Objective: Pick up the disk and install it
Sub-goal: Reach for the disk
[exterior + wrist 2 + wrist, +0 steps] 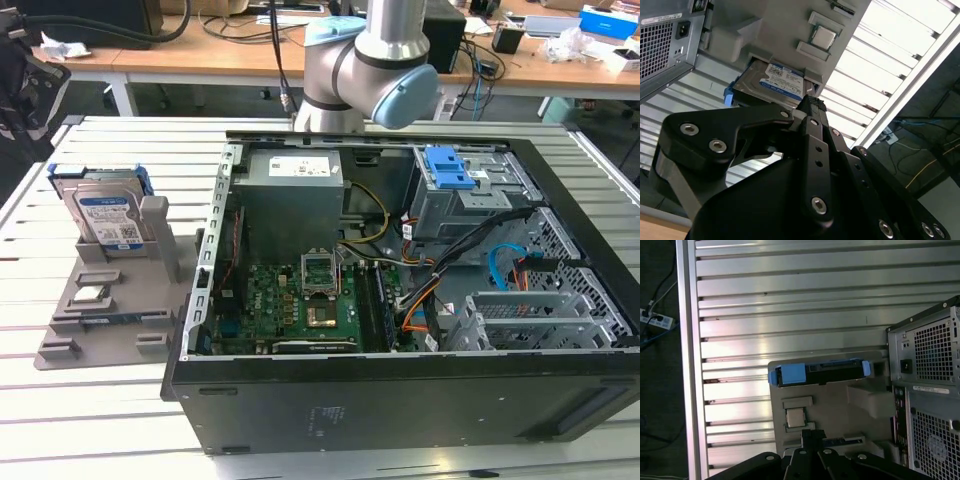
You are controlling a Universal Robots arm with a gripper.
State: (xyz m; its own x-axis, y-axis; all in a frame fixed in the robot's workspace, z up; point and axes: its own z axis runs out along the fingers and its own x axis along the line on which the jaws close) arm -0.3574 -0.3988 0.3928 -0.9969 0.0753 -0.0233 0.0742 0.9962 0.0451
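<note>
Closest to you, in both wrist views, is the black linkage of the hand (811, 104). From it you cannot tell how wide the hand stands. It carries nothing.

The disk (772, 82) lies straight ahead of the hand, along the line the hand points. It stands on edge in a slot of the grey holder (100, 300), with its labelled face outward in the exterior view and its blue frame round the edges. In the first wrist view you look down on its thin upper edge. That edge runs crosswise to the line from the hand to the disk, so the broad faces are turned toward and away from the hand. The small square chip (795, 417) sits on the holder between the hand and the disk, so I judge the two to be near but apart, with no contact made.

In the exterior view, the holder rests on the slatted table (100, 420), at the exterior view's left of the open computer case (400, 390) and just beside its wall. The disk is not yet lifted, and nothing has been installed in the case.
</note>
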